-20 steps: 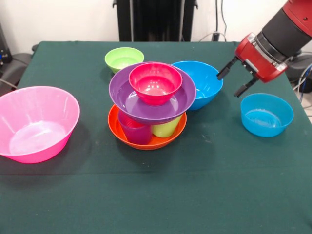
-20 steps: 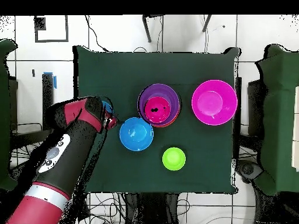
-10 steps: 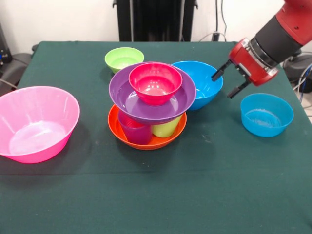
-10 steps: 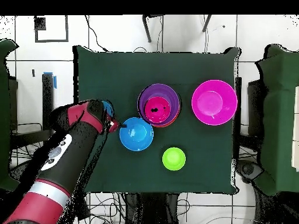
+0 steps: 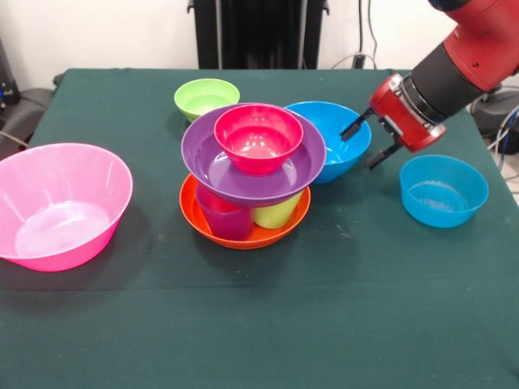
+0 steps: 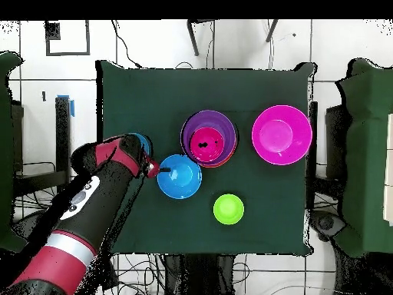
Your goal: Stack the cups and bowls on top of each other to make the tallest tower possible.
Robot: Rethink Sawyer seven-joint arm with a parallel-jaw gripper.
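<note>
Green cloth covered the counter (image 5: 340, 316), and on it, near the middle, stood the tower (image 5: 253, 174). Its base was the orange bowl (image 5: 243, 231), which held the purple cup (image 5: 225, 219) and the lime green cup (image 5: 276, 213) side by side. Resting across those two cups was the purple bowl (image 5: 243, 170), slightly tilted, and nested inside it sat the small red bowl (image 5: 258, 138). In the overhead view the same stack read as the purple bowl (image 6: 209, 138) with the red bowl (image 6: 207, 144) in it.

Just behind and to the right of the tower in the front view, touching or nearly touching the purple bowl's rim, sat the big blue bowl (image 5: 334, 142). The end effector (image 5: 362, 140) hung at that bowl's right rim, tilted, its two dark fingers spread apart and holding nothing; one finger reached over the rim while the other sat outside it. From above, the end effector (image 6: 156, 168) appeared at the edge of the blue bowl (image 6: 179, 177).

The small light blue bowl (image 5: 443, 190) lay on the cloth near the right edge, apart from the rest; overhead it was mostly hidden under the arm. The small green bowl (image 5: 207, 99) sat behind the tower, and the big pink bowl (image 5: 61, 207) stood well apart on the left side.
</note>
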